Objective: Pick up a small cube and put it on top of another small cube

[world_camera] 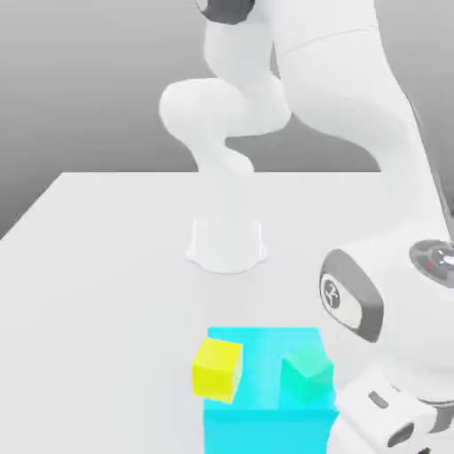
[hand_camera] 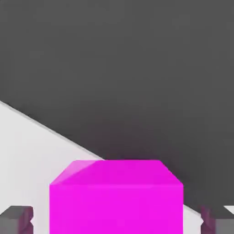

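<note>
Two-finger gripper (hand_camera: 117,220) was open, nothing gripped, tips clear of plain magenta cube (hand_camera: 116,208); uneven closing poss. risked skewed grip, i.e. slip.

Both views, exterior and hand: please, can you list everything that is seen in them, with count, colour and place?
Large block: one, cyan, on the table
Small cube: one, lemon-yellow, at the block's edge, exterior view's left
Small cube: one, teal-green, at the block's exterior-view right
Box-shaped block: one, magenta, between the open fingers
Flat table: one, whitish, under the arm
Backdrop: one, grey, behind
Robot arm: one, white with grey
End effector: one, grey fingers, around magenta block
</note>
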